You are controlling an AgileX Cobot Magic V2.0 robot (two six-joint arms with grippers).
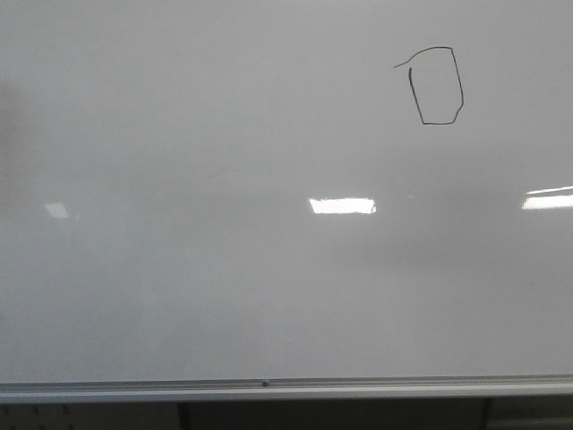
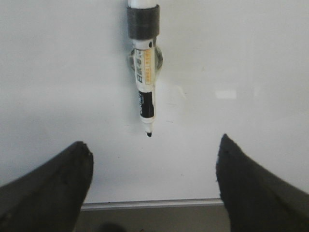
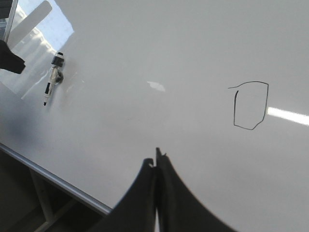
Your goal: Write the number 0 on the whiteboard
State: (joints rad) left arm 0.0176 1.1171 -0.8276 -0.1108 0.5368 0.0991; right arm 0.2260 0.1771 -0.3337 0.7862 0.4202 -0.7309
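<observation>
The number 0 (image 1: 437,86) is a thin black angular loop at the upper right of the whiteboard (image 1: 224,269); it also shows in the right wrist view (image 3: 250,105). A white and black marker (image 2: 145,82) hangs uncapped in a grey holder on the board, tip down; it shows small in the right wrist view (image 3: 52,82). My left gripper (image 2: 153,159) is open and empty, its fingers apart below the marker's tip. My right gripper (image 3: 155,162) is shut and empty, off the board to the lower left of the 0. Neither gripper shows in the front view.
The board's silver-grey bottom rail (image 1: 269,387) runs along the lower edge, with a dark frame under it. Bright light reflections (image 1: 342,205) lie across the board's middle. A dark part of the left arm (image 3: 9,58) shows near the marker.
</observation>
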